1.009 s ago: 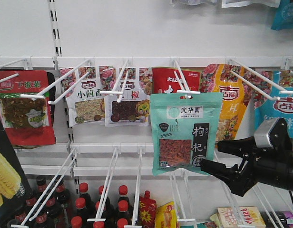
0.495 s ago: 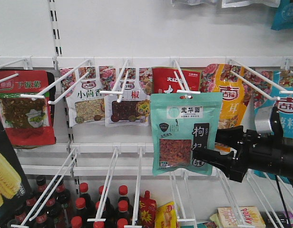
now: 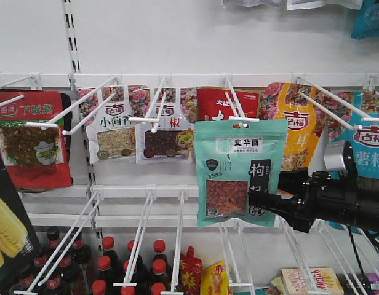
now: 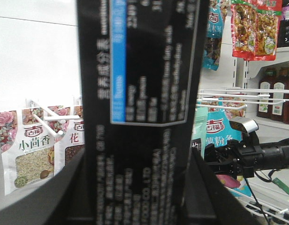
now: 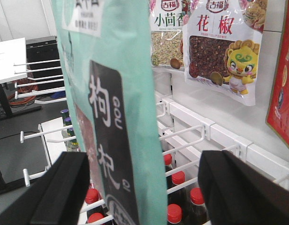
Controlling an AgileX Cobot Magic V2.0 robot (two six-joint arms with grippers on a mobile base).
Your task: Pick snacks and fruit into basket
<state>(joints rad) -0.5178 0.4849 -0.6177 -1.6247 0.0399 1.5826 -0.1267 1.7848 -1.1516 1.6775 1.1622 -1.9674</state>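
1. Straddling the mint-green pouch, the right hand is spread wide. One dark finger stands on one side of the pouch and the other stands off the opposite face. I cannot tell whether either pad touches the film. It has hold of nothing.
2. From the front, this hand sits at the lower right corner of the pouch, level with the window of dried red berries.
3. The left hand appears clamped on the black-and-blue box, which fills its wrist view upright, with a finger pressed against each side. The front view shows the box's corn picture at the bottom left edge.
4. The step in hand looks like the grasp of the second snack. The pouch hangs from its white peg, in front of a red packet and above the red-capped bottles.
5. The next move, as I judge it, calls for closing squarely on the pouch's lower half. The hand must then draw it forward along the peg until the hang-hole clears the tip. A pull straight down would snag it. The film is thin and limp, so it may swing or fold under an off-centre pinch.
6. Neither the basket nor the fruit shows in any view, so both snacks have yet to be dropped in.
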